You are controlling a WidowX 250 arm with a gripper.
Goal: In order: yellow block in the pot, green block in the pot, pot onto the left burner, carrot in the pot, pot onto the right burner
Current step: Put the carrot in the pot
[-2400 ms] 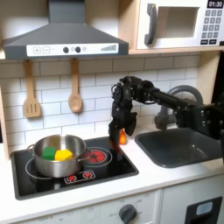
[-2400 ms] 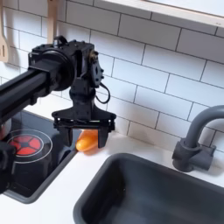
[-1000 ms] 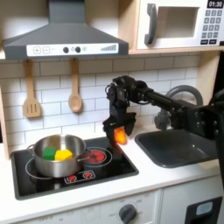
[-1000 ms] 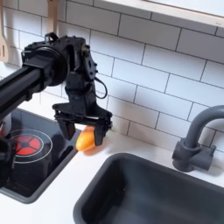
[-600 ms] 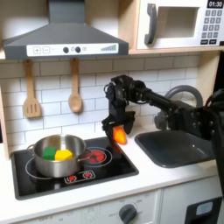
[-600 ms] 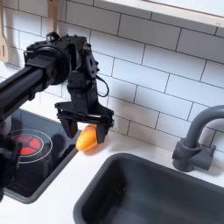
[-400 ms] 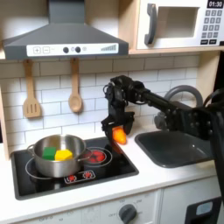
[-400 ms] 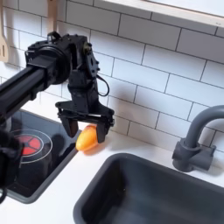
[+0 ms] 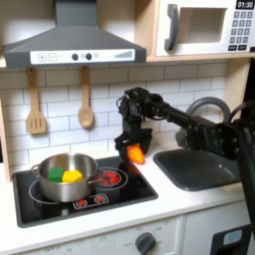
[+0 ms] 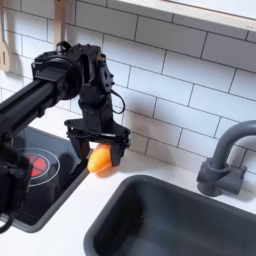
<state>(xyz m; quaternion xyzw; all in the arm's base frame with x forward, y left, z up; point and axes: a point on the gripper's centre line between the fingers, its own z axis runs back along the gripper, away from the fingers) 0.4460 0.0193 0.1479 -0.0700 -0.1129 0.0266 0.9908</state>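
Jaws (image 10: 97, 150) clamped around the carrot (image 10: 99, 159); first exterior view alone: yellow block (image 9: 73, 176) inside pot (image 9: 50, 183)

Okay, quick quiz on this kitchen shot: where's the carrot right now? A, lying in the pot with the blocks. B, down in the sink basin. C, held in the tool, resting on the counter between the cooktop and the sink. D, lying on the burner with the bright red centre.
C: the carrot sits between the fingers of the tool, resting on the counter, while the pot holds just the yellow block and the green block.
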